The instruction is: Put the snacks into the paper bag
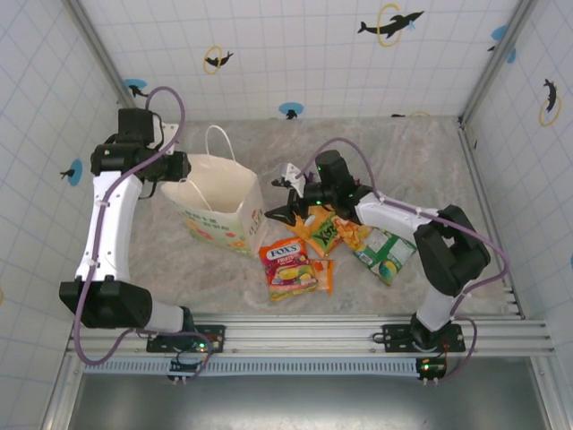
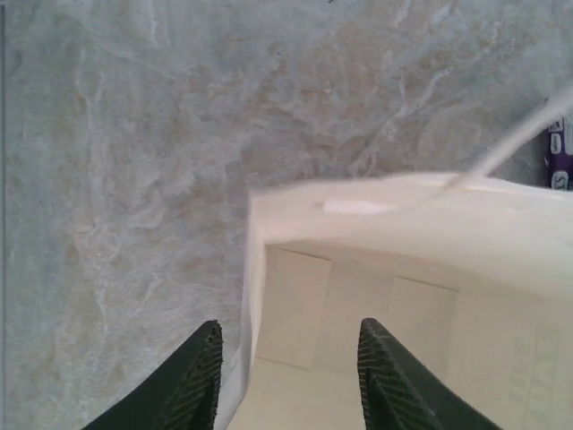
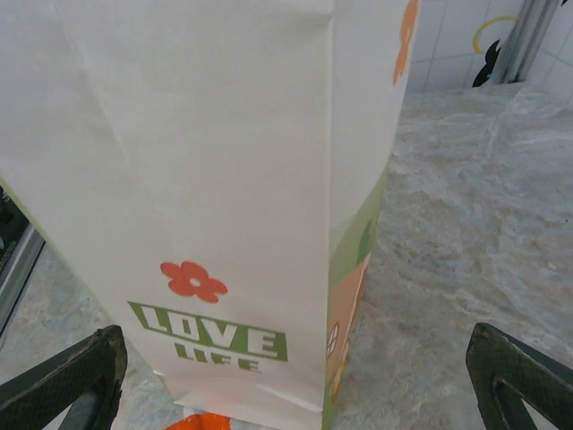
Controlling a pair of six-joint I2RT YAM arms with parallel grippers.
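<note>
The paper bag (image 1: 218, 202) stands upright and open at the table's middle left, flower print and "LOVE LIFE" on its sides (image 3: 233, 179). My left gripper (image 1: 175, 167) is open at the bag's left rim. In the left wrist view one finger (image 2: 192, 385) is outside the bag wall (image 2: 260, 296) and the other finger (image 2: 394, 385) inside. My right gripper (image 1: 282, 197) is open wide and empty, facing the bag's right side. Snacks lie right of the bag: a red FOX'S packet (image 1: 288, 267), orange packets (image 1: 324, 231), a green one (image 1: 387, 253). An orange packet edge (image 3: 201, 423) shows under the bag's foot.
A purple packet edge (image 2: 560, 157) shows beyond the bag's far rim. The bag's white loop handle (image 1: 220, 141) stands up at the back. Tiled walls (image 1: 295, 54) close in the marbled table (image 1: 421, 161). A metal rail (image 1: 358, 336) runs along the near edge.
</note>
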